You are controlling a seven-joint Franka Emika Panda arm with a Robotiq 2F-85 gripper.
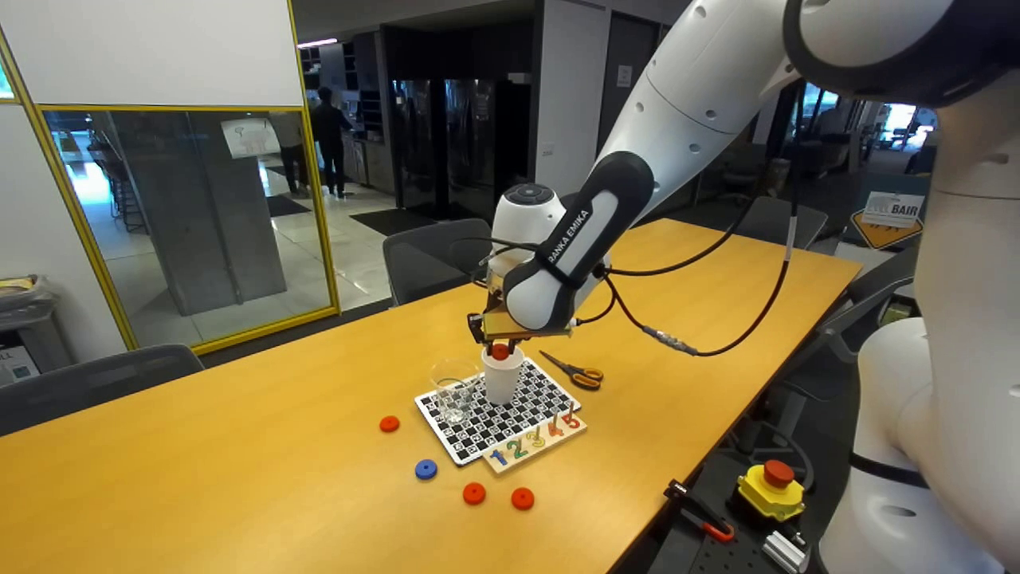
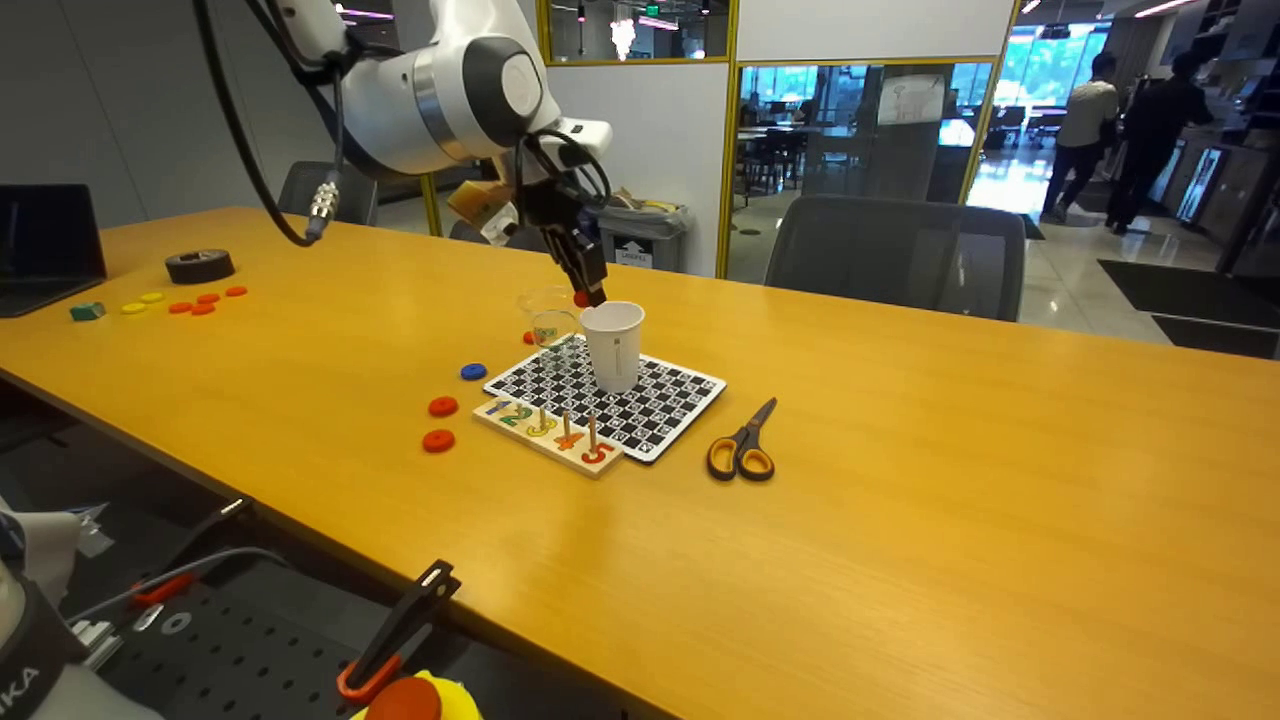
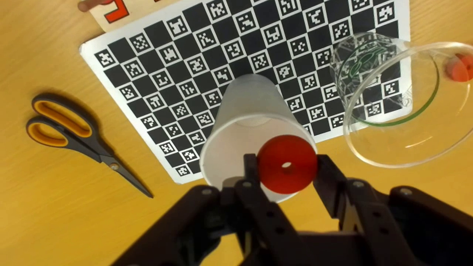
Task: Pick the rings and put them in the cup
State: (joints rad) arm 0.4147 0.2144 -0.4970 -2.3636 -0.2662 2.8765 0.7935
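Observation:
My gripper (image 3: 287,164) is shut on a red ring (image 3: 286,181), one finger on each side. The ring is over the mouth of the white cup (image 3: 255,98), near its rim in the wrist view. The cup stands upright in both exterior views (image 1: 502,387) (image 2: 614,352). In an exterior view the held ring (image 1: 500,351) shows at the cup's top. On the table lie a red ring (image 1: 389,423), a blue ring (image 1: 426,469) and two more red rings (image 1: 474,493) (image 1: 522,498). The gripper and ring hide part of the cup's inside.
The cup stands on a checkered board (image 1: 446,442). A clear glass (image 3: 399,160) stands beside it. A numbered peg board (image 2: 548,436) lies along the board's edge. Scissors (image 2: 742,450) lie nearby. Small flat pieces (image 2: 208,298), black tape (image 2: 199,266) and a laptop (image 2: 48,240) are farther off.

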